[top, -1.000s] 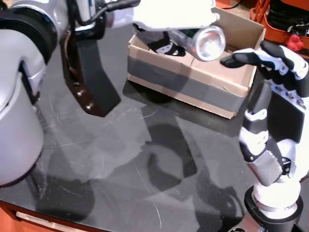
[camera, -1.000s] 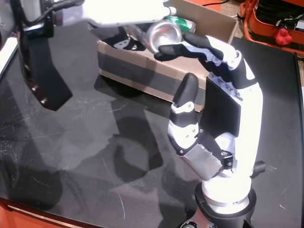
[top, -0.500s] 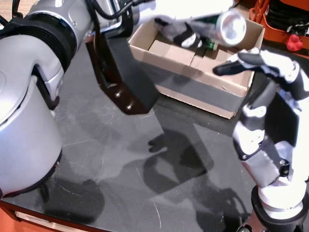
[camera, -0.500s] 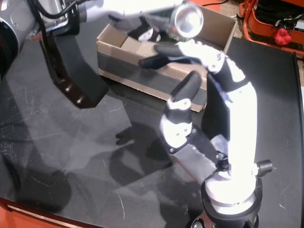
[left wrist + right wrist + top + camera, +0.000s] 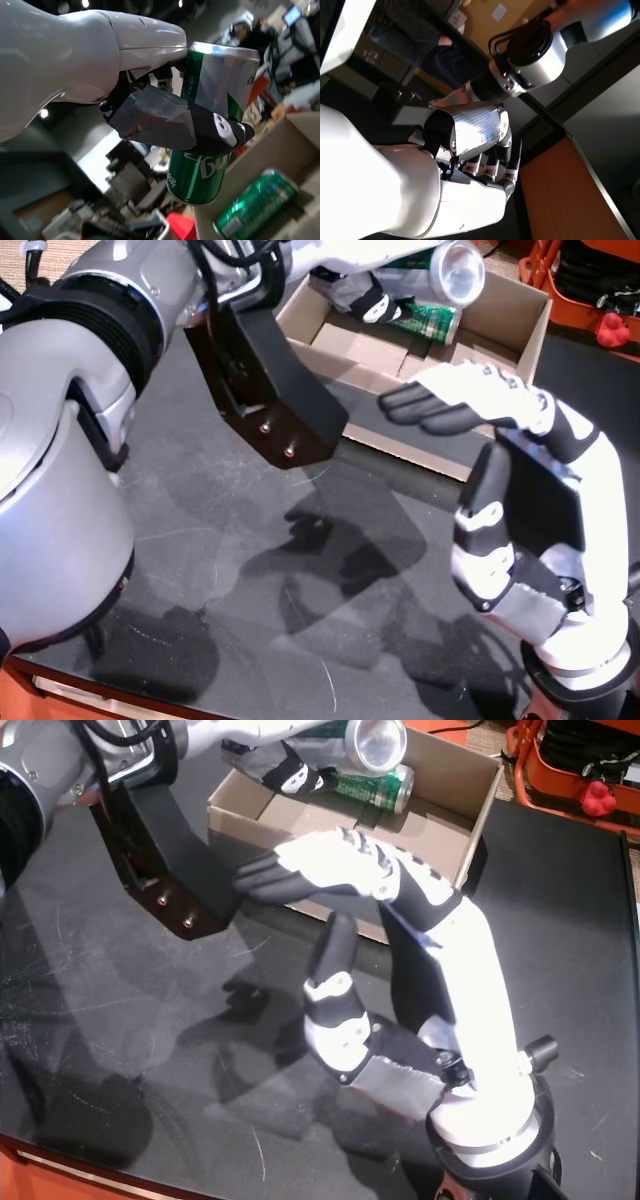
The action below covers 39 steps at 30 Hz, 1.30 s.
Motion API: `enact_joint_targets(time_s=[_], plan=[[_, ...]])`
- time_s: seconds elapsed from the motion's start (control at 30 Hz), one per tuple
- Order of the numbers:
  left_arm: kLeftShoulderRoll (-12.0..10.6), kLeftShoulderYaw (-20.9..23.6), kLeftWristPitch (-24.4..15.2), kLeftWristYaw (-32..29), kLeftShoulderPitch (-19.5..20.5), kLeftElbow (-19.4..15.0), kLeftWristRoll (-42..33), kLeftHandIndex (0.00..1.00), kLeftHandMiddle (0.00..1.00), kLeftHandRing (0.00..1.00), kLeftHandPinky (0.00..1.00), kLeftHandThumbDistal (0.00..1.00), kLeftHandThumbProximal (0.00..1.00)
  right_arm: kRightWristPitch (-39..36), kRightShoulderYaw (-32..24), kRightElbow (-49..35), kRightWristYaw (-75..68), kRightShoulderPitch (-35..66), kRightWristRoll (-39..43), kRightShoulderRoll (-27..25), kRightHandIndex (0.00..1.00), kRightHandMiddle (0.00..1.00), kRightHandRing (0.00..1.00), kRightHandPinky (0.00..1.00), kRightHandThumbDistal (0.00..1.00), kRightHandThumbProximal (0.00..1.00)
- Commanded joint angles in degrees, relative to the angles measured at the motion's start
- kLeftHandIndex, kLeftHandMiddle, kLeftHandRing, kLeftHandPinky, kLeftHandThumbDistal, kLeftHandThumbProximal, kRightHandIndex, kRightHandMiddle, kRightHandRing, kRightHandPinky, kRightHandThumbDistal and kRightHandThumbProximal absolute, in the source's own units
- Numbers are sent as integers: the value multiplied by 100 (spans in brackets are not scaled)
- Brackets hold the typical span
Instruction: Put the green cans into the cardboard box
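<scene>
The left hand (image 5: 150, 100), fingers wrapped round a green can (image 5: 212, 120), holds it above the cardboard box (image 5: 470, 820) where another can (image 5: 375, 785) lies; next, lower and release, while the right hand (image 5: 340, 870) hovers spread, empty.

Glossy metal green can (image 5: 212, 135), matt cardboard box (image 5: 445, 795), scratched glossy table (image 5: 200, 520).

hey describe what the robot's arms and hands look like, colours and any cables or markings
The left arm is a bulky silver-grey shell with a black ribbed band, a black cable near its wrist and a flat black plate with screws. The left hand has a glossy white back, and its thumb has a grey casing and a black tip. The right hand is white with black fingers and a black palm panel.
</scene>
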Motion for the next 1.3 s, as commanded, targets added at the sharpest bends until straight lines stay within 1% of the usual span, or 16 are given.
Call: enact_joint_targets(time_s=[0.0, 0.1, 0.17, 0.2, 0.23, 0.27, 0.3, 0.33, 0.4, 0.47, 0.5, 0.63, 0.73, 0.83, 1.0, 1.27], plan=[[7, -28, 94, 247, -133, -50, 15, 0, 0, 20, 17, 18, 42, -235, 24, 13, 34, 29, 184, -89, 50, 58, 61, 64, 10, 2], [-20, 59, -42, 386, -162, -57, -73, 0, 0, 1, 8, 43, 29, -235, 40, 28, 46, 32, 211, -97, 50, 58, 61, 64, 10, 2], [-47, 77, -65, 522, -194, -58, -80, 0, 0, 0, 3, 68, 29, -235, 42, 82, 64, 5, 235, -88, 50, 58, 61, 64, 10, 2], [-57, 98, -73, 572, -206, -57, -96, 0, 0, 0, 1, 76, 28, -235, 40, 120, 73, -19, 247, -79, 50, 58, 61, 64, 10, 2], [-96, 192, -2, 511, -223, -53, -185, 0, 0, 0, 0, 95, 36, -235, 39, 164, 82, -47, 262, -71, 50, 58, 61, 64, 10, 2], [-131, 318, 29, 383, -229, -49, -308, 0, 0, 0, 0, 99, 37, -235, 38, 207, 94, -74, 277, -61, 50, 58, 61, 64, 10, 2], [-187, 579, 12, -113, -243, -35, -581, 0, 0, 0, 0, 100, 37, -235, 36, 255, 110, -105, 297, -50, 50, 58, 61, 64, 10, 2], [-259, 810, 110, -855, -280, -12, -824, 0, 0, 0, 0, 100, 51, -235, 35, 314, 133, -145, 324, -33, 50, 58, 61, 64, 10, 2], [-399, 1141, 463, -2319, -369, 21, -1165, 0, 0, 0, 0, 100, 67, -235, 33, 433, 181, -230, 376, 9, 50, 58, 61, 64, 10, 2], [-518, 1088, 801, -3115, -454, 24, -1107, 0, 0, 0, 0, 100, 78, -235, 25, 529, 208, -304, 399, 46, 50, 58, 61, 64, 10, 2], [-547, 1040, 867, -3257, -469, 13, -1053, 0, 0, 0, 0, 100, 77, -235, 21, 574, 218, -340, 409, 61, 50, 58, 61, 64, 10, 2], [-514, 1039, 838, -3431, -477, -35, -1049, 0, 0, 0, 4, 99, 73, -235, 11, 770, 319, -486, 539, 100, 50, 58, 61, 64, 10, 2], [-449, 1145, 755, -3545, -508, -45, -1154, 0, 0, 1, 11, 89, 69, -235, 15, 870, 372, -559, 636, 91, 50, 58, 61, 64, 10, 2], [-398, 1169, 742, -3559, -523, -50, -1158, 0, 0, 4, 17, 84, 72, -235, 26, 940, 412, -608, 731, 66, 50, 58, 61, 64, 10, 2], [-318, 1212, 676, -3585, -526, -56, -1194, 7, 8, 12, 27, 67, 72, -234, 59, 1011, 529, -664, 939, 24, 50, 58, 61, 64, 10, 2], [-223, 1259, 663, -3625, -504, -62, -1234, 16, 16, 21, 38, 61, 79, -147, 27, 971, 928, -667, 1310, 53, 50, 58, 61, 64, 10, 2]])
